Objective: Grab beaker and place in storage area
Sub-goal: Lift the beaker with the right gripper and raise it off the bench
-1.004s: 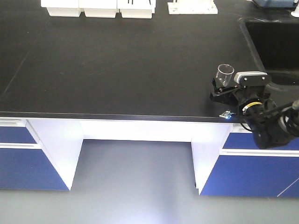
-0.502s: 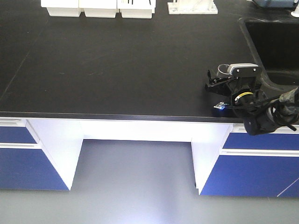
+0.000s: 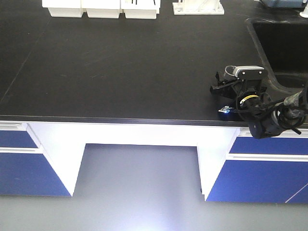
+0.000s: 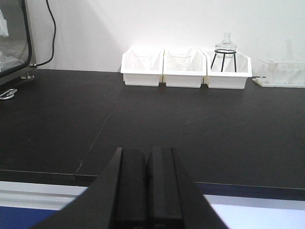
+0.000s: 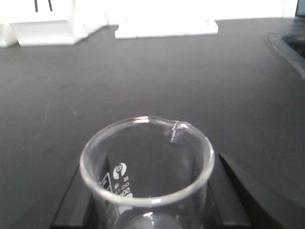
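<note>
Right end effector (image 3: 220, 86) is gripping the beaker (image 5: 143, 200) by its sides, probably for carrying to the storage area. Left end effector (image 4: 147, 191) is idling fully closed, empty.

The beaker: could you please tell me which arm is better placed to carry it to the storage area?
Right. The right pincer grips the beaker between its fingers. The left pincer is shut and empty, with no beaker in its view.

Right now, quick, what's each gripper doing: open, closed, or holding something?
Left gripper: closed, nothing in it.
Right gripper: closed on the small clear glass beaker.
</note>
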`<state>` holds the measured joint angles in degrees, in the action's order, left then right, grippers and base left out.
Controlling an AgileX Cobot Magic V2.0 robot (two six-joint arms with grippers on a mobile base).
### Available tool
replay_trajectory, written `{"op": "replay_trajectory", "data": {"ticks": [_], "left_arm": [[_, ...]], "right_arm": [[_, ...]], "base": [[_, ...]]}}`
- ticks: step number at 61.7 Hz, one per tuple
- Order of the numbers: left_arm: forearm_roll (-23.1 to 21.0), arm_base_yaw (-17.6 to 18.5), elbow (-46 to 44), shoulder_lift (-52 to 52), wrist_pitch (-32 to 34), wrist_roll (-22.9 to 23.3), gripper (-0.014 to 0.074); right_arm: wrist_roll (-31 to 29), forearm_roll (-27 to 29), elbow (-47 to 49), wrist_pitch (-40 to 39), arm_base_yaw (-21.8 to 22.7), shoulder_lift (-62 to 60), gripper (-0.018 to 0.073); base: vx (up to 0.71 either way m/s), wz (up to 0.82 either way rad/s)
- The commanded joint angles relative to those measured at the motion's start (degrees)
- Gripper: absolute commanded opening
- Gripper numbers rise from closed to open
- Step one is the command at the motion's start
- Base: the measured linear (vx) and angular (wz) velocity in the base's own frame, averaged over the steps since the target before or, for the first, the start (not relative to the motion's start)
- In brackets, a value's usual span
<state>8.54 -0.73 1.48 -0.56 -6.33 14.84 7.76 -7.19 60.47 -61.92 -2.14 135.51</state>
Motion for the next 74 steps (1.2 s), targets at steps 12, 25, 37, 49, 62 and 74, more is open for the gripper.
{"op": "replay_trajectory", "data": {"ticks": [12, 25, 37, 49, 62, 74], "left_arm": [[-0.32, 0.42, 1.25, -0.97, 4.86, 0.33, -0.0008], [-0.32, 0.42, 1.25, -0.97, 4.86, 0.33, -0.0008], [-0.32, 0.42, 1.25, -0.97, 4.86, 0.33, -0.0008], [-0.32, 0.42, 1.25, -0.97, 4.86, 0.33, -0.0008], [-0.32, 0.42, 1.25, -0.97, 4.86, 0.33, -0.0008], [-0.32, 0.42, 1.25, -0.97, 4.86, 0.33, -0.0008]], "right_arm": [[-0.33, -0.34, 1.18, -4.57, 0.31, -4.27, -0.0012], [-1.43, -0.64, 1.18, 11.59, 0.18, -12.86, -0.0005], [-1.37, -3.71, 1.18, 27.59, 0.18, -24.9, -0.0004], [-0.3, -5.07, 1.18, 41.52, 0.17, -38.16, -0.0004], [0.51, -5.07, 1.18, 57.4, -0.89, -51.28, -0.0004], [0.34, -5.07, 1.18, 67.74, -5.75, -61.68, -0.0003]], "base": [[0.0, 0.0], [0.0, 0.0], [0.0, 0.0], [0.0, 0.0], [0.0, 0.0], [0.0, 0.0]]}}
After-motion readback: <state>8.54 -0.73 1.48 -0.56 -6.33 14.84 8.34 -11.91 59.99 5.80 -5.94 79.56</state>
